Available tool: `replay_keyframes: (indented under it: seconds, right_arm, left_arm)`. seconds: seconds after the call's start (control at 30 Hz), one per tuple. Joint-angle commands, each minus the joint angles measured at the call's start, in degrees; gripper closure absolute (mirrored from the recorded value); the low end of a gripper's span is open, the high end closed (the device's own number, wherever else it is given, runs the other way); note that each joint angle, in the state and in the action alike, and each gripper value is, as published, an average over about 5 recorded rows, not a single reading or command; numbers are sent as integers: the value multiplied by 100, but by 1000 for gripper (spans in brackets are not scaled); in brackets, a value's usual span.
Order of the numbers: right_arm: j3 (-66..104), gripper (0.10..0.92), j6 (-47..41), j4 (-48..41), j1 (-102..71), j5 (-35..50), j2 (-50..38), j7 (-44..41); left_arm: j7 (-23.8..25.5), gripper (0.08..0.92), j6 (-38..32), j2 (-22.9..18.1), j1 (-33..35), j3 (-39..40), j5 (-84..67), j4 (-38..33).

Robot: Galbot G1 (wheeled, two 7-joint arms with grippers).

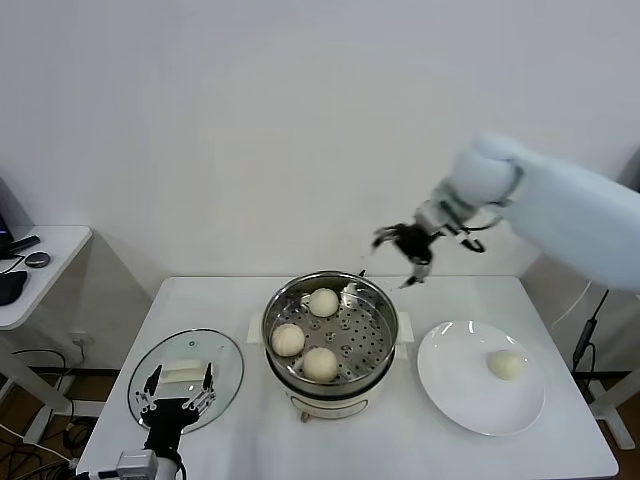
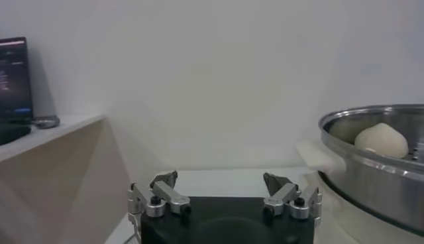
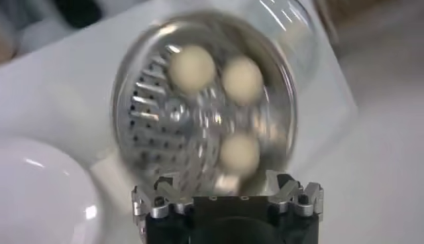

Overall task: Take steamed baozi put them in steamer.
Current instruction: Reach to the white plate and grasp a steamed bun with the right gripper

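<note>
— How far along are you?
— Three baozi (image 1: 288, 340) sit in the steamer (image 1: 372, 352) mid-table. One baozi (image 1: 506, 364) waits on the plate (image 1: 450, 385) by the right edge.
— Claws?
— My right gripper (image 1: 400, 243) hangs spread, empty, above the steamer; my left gripper (image 1: 176, 397), spread too, idles at the front-left corner.

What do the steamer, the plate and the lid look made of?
Steamer: polished steel, judging by its mirror-like wall and perforated tray. Plate: glossy white, probably ceramic or melamine; cannot tell which. Lid: clear, likely glass, with a white handle.
</note>
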Motion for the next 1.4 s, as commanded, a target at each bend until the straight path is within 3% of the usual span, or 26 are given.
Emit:
replay_keyframes:
  seconds: [0.03, 0.23, 0.47, 0.8, 1.4]
  right_arm:
    - [1285, 203, -2349, 64, -1648, -326, -1918, -264]
    - [2858, 203, -1973, -95, -3787, -1461, -1918, -330]
    - [3435, 203, -1437, -386, -4660, -2329, -1602, -519]
    - [3491, 203, -434, -1399, -4725, -2736, -1037, -367]
    - [3482, 203, -197, -1770, -4684, -3299, -412, 130]
  left_arm:
    - [23, 177, 16, 63, 42, -7, -153, -65]
    - [59, 177, 51, 58, 165, -21, -183, -150]
    - [38, 177, 35, -39, 331, 3, -122, -126]
    - [13, 177, 14, 15, 427, -105, -116, -67]
    - [-11, 177, -33, 26, 373, -94, -110, 128]
